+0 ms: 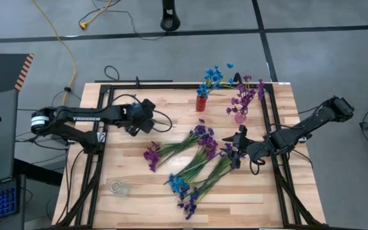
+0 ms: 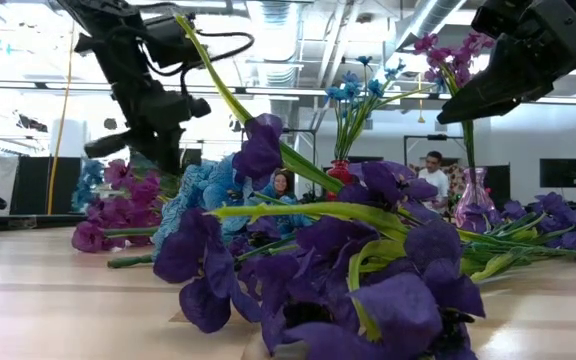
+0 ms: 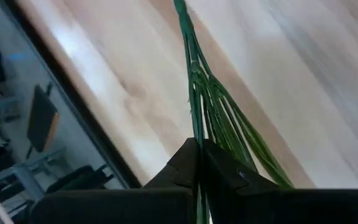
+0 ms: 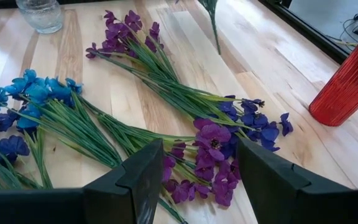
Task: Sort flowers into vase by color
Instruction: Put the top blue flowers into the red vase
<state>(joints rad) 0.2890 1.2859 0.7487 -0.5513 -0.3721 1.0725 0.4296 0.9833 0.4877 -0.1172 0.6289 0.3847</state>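
Note:
Several loose flowers [image 1: 197, 160] with blue, magenta and dark violet blossoms lie on the wooden table's middle. A red vase [image 1: 200, 102] holds blue flowers [image 1: 214, 76]. A pink glass vase [image 1: 239, 117] holds magenta flowers [image 1: 246, 96]. My left gripper [image 1: 147, 115] is above the table's left part, shut on a bundle of green stems [image 3: 197, 93]. Their blossoms are partly hidden. My right gripper [image 1: 238, 142] is open and well above the pile. Its fingers [image 4: 138, 174] point toward a magenta blossom cluster [image 4: 213, 155]. They do not touch it. My left gripper pinches the green stems [image 3: 199, 134] between its two fingers [image 3: 182, 165], where the thin leaves fan out. The stems run on past the fingertips, narrow to one stalk, and are lifted clear of the table. The stalk's free end also shows hanging in the right wrist view [image 4: 214, 25].
An empty clear glass vase [image 1: 120, 188] stands near the table's near left corner and also shows in the right wrist view [image 4: 40, 14]. A black frame [image 1: 101, 128] runs along the table's edges. A person sits in the room behind [image 2: 433, 175].

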